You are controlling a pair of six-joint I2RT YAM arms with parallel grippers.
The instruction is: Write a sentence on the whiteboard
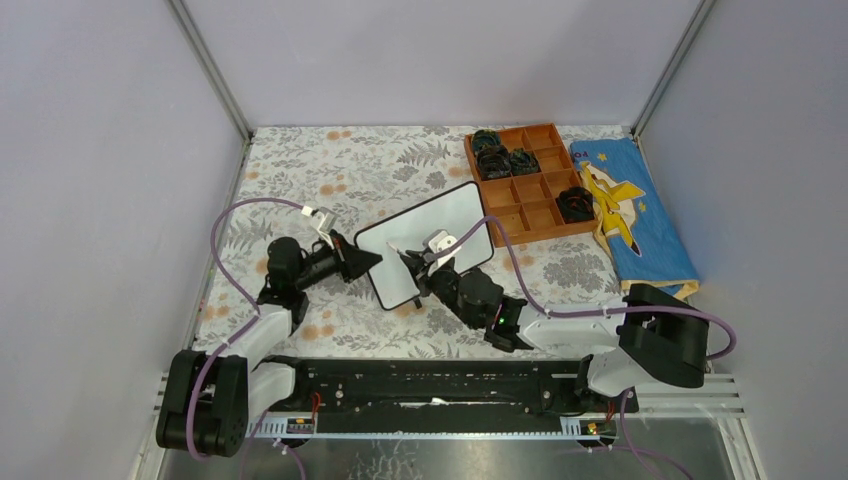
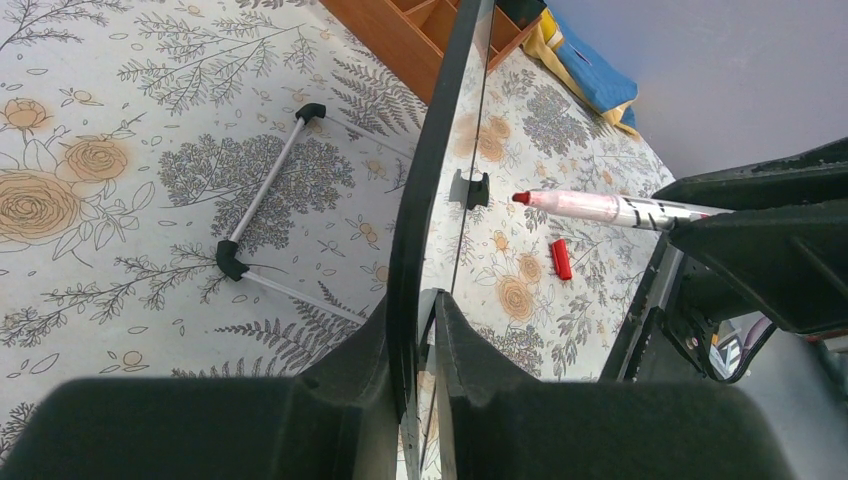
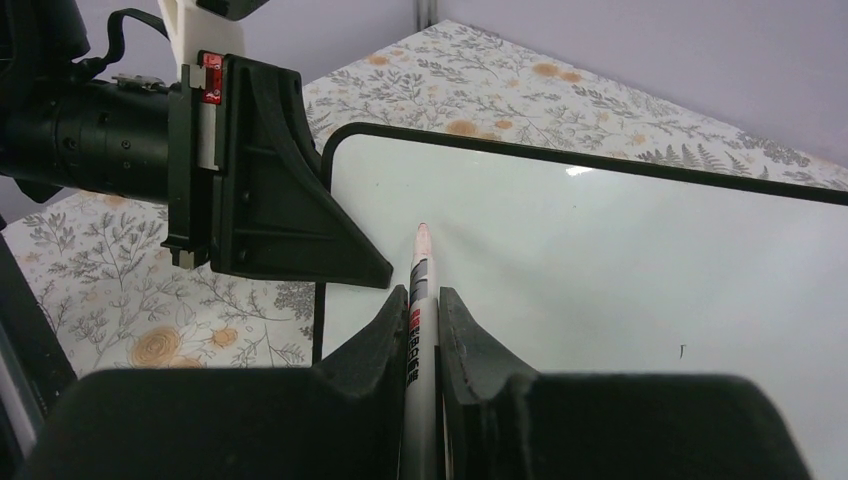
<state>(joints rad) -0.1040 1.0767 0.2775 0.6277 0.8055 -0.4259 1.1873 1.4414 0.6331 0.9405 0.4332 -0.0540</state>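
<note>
The whiteboard is tipped up off the flowered table, and its white face shows no sentence. My left gripper is shut on the board's left black frame, which runs edge-on between its fingers. My right gripper is shut on a white marker. The marker's red tip points at the board's near-left face and stands just off it.
The marker's red cap lies on the table in front of the board. A white rod with black ends lies behind the board. A brown compartment tray with black items and a blue cloth sit at the back right.
</note>
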